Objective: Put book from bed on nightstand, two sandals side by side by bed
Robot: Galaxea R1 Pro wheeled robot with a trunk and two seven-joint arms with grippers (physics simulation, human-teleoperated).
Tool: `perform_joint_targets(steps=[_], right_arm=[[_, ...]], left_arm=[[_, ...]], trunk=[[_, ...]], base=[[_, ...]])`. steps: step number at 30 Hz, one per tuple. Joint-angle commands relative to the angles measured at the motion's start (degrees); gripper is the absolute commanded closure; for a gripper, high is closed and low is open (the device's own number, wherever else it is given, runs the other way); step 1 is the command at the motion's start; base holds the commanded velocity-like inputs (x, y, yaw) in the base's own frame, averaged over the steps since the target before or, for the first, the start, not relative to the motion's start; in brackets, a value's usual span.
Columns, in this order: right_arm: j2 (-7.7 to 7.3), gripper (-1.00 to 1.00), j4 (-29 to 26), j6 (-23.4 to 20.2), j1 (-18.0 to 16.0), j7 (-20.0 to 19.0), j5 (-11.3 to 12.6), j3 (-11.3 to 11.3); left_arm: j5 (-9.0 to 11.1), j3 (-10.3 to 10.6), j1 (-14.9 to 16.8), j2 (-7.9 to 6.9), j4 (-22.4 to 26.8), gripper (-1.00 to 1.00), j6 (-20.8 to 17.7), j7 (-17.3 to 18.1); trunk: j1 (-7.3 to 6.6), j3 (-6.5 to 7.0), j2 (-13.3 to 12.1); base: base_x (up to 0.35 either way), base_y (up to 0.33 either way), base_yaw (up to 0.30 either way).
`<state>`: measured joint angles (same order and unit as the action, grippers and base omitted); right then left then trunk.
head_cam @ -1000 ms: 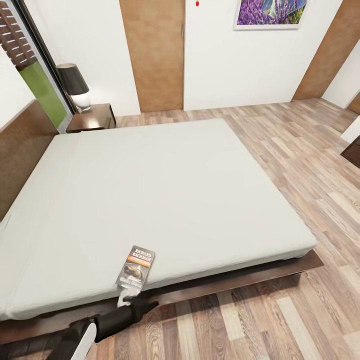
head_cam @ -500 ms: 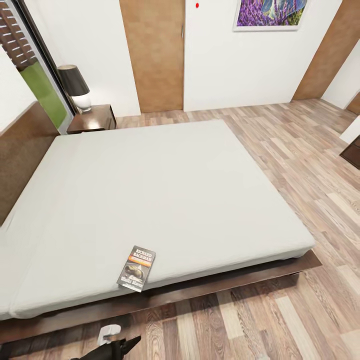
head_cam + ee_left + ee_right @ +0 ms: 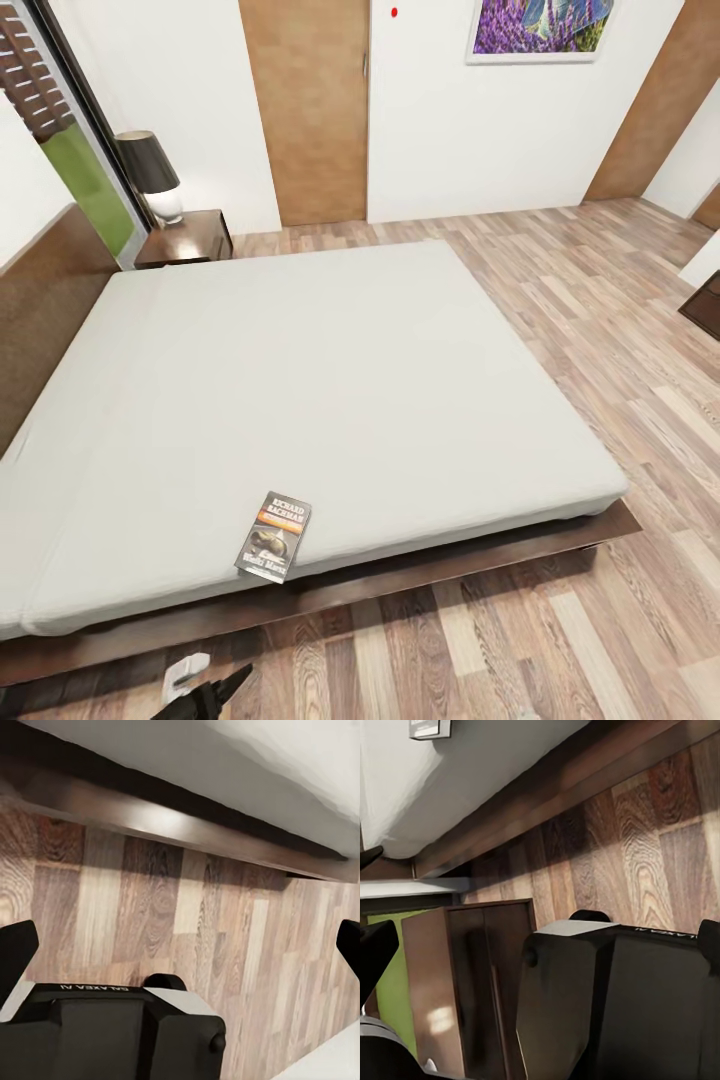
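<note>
The book (image 3: 273,537) lies flat on the off-white mattress of the bed (image 3: 300,380), close to its near edge, with nothing touching it. The book's corner (image 3: 430,727) also appears in the right wrist view. My left gripper (image 3: 205,688) hangs low over the floor in front of the bed frame, short of the book. In the left wrist view my left gripper (image 3: 182,945) is open, fingers wide apart over the planks. My right gripper (image 3: 542,945) is open too, near the bed frame. A nightstand (image 3: 185,237) stands at the bed's far corner. The sandals are out of view.
A black-shaded lamp (image 3: 150,172) stands on the nightstand. Behind the bed are a brown door (image 3: 310,110) and the lavender picture (image 3: 540,25). Wood-plank floor (image 3: 600,330) runs along the bed's right side. A brown wooden cabinet (image 3: 472,982) stands close to my right gripper.
My left arm has drawn back from the book's near edge, down to the bottom of the head view. The book has stayed where it lay.
</note>
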<state>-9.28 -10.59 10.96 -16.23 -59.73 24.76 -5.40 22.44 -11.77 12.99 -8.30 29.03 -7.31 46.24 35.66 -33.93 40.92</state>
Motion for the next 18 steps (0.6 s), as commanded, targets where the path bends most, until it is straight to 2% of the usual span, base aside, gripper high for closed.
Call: perform_joint_targets(steps=[1, 13, 18], right_arm=[[-0.04, -1.00, 0.0, 0.4, 0.0, 0.0, 0.4, -0.4], [-0.04, -1.00, 0.2, 0.5, 0.0, 0.4, 0.4, -0.4], [-0.04, -1.00, 0.2, 0.5, 0.0, 3.3, 0.7, -0.1]], left_arm=[[0.4, -0.2, 0.0, 0.06, -0.1, -1.00, -0.5, 0.3], [0.4, -0.2, 0.0, 0.14, -0.9, -1.00, -0.5, 0.3], [0.4, -0.2, 0.0, 0.20, -0.9, -1.00, -0.5, 0.3]], trunk=[[0.01, -0.05, 0.0], [0.01, -0.05, 0.0], [0.01, -0.05, 0.0]], base=[[0.000, 0.000, 0.000], [0.000, 0.000, 0.000], [0.000, 0.000, 0.000]])
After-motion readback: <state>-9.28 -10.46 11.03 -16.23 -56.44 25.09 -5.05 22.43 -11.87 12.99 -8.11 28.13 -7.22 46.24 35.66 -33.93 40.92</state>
